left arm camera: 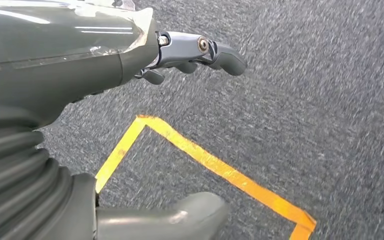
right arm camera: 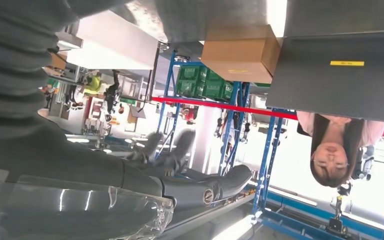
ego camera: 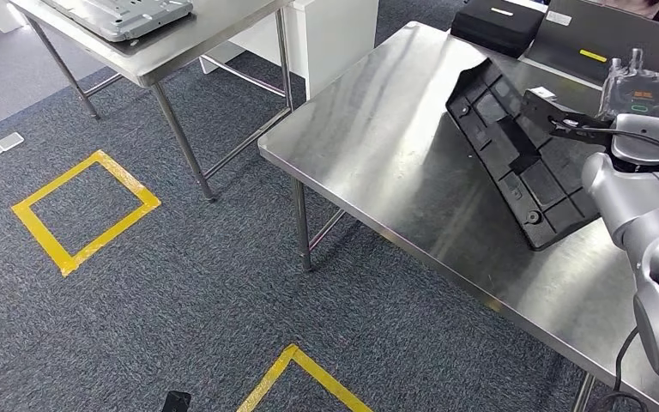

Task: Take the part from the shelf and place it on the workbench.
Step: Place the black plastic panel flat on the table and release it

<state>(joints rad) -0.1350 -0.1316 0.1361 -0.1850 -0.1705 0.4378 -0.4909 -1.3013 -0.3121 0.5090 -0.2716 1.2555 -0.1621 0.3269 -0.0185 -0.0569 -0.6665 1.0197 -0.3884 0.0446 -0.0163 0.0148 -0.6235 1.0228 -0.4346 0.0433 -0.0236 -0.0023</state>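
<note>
silver right arm (ego camera: 652, 257) nearest the lens, rising along the right side of the head view toward the right hand (ego camera: 639, 103); hand reached out over the workbench (ego camera: 377, 163), lying at the upper edge of the black part (ego camera: 519, 154), though whether it grips that edge, and the exact hold if so, cannot be told from here; in the right wrist view, fingers (right arm camera: 195, 182) stretched out, the part itself hard to make out. black ribbed part tilted, lower edge down on the steel top, upper edge raised toward the hand; long axis running diagonally from far-left to near-right across the bench; lies just ahead of and below the right hand, touching it. left hand (left arm camera: 190, 55) well apart from all this, hanging over grey carpet and yellow tape (left arm camera: 220, 167), fingers loosely apart, holding nothing. right hand plainly the nearer; likely next: lowering the raised edge flat along that diagonal.
</note>
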